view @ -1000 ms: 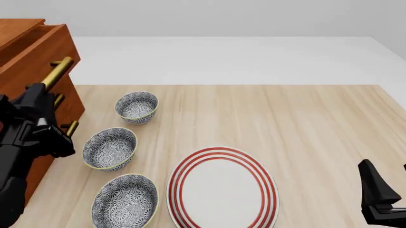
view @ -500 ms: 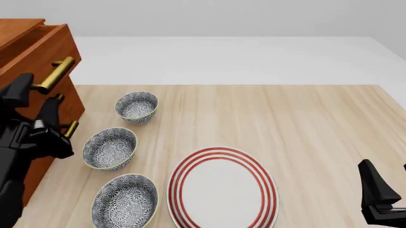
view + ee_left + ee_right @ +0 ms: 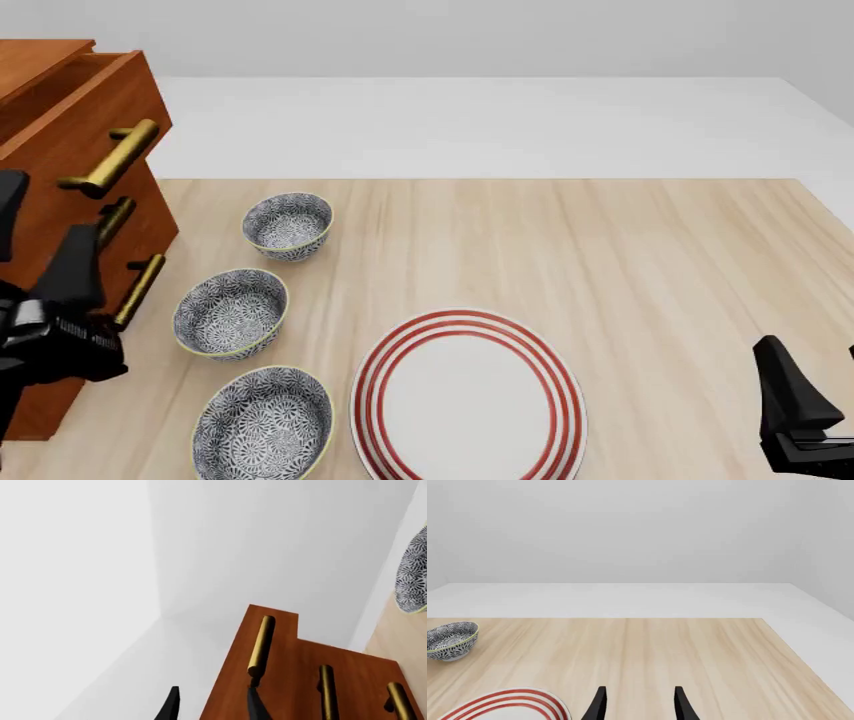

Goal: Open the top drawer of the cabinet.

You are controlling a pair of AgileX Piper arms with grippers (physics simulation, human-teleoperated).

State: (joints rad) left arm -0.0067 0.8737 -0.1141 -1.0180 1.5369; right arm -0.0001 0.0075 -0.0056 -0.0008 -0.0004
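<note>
The top drawer (image 3: 80,110) sticks out of the cabinet (image 3: 60,280).

The left claw (image 3: 210,706) is open, apart from the brass handle (image 3: 112,158). The right claw (image 3: 637,705) is open over the counter (image 3: 667,260).

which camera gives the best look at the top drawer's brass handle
The left wrist view: the brass bar handle of the reddish-brown wooden top drawer shows large, end to end. The front view shows it smaller, at the frame's edge. The right wrist view misses it entirely.
</note>
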